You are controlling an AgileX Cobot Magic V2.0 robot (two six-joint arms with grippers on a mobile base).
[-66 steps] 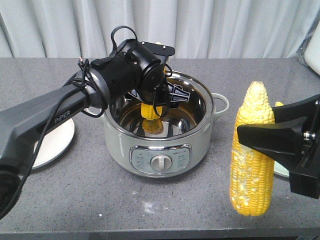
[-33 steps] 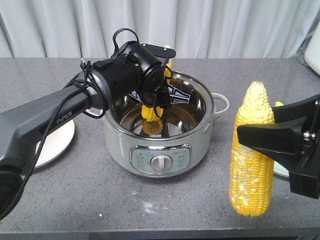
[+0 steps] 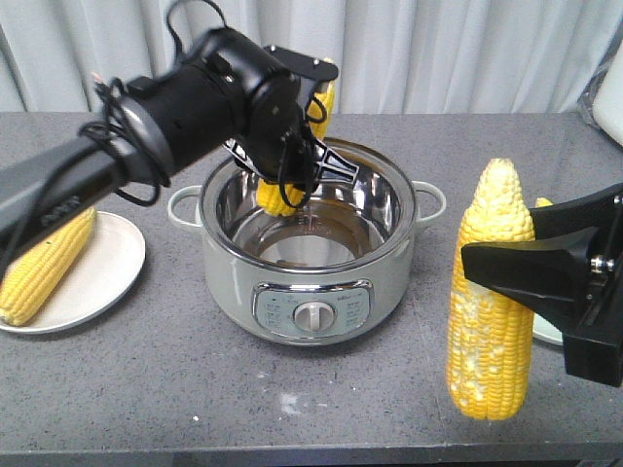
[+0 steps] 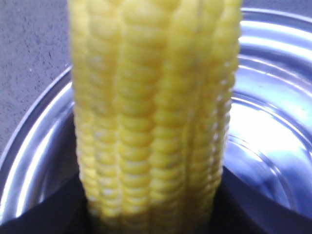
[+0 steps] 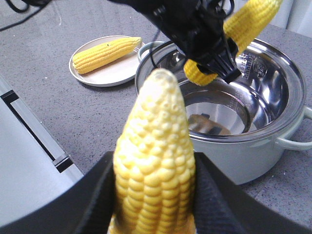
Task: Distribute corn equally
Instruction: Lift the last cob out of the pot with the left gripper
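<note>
Currently in left tool [image 3: 292, 177]: closed on the left cob [image 3: 276, 199] near its middle. The cob is tilted, with its lower end still inside the pot [image 3: 234, 282], below the rim.
Right tool [image 3: 498, 268]: clamped across the right cob [image 3: 487, 331], which stands upright, pale tip up, off the surface [image 3: 146, 389] to the right of the pot.
Plate cob [image 3: 44, 263]: lies on its side on the white plate [image 3: 117, 282], left of the pot.
Pot contents: no other corn visible in the steel bowl, only reflections.
Right edge: a pale rim and a yellow tip show behind the right tool, too hidden to identify.
Handling: judged stiff and fairly heavy for its size. It is round and tapered, the kernel rows are probably slick if wet, and kernels may crush under a hard squeeze.
Hold point: the thick mid-section, jaws square across the axis. A grip near the tapered tip would likely slip or let the cob swing.
Set-down: a round cob may roll, so lay it flat and low within a plate's rim.
Progress: judged part done, with one cob plated and two in the tools.
</note>
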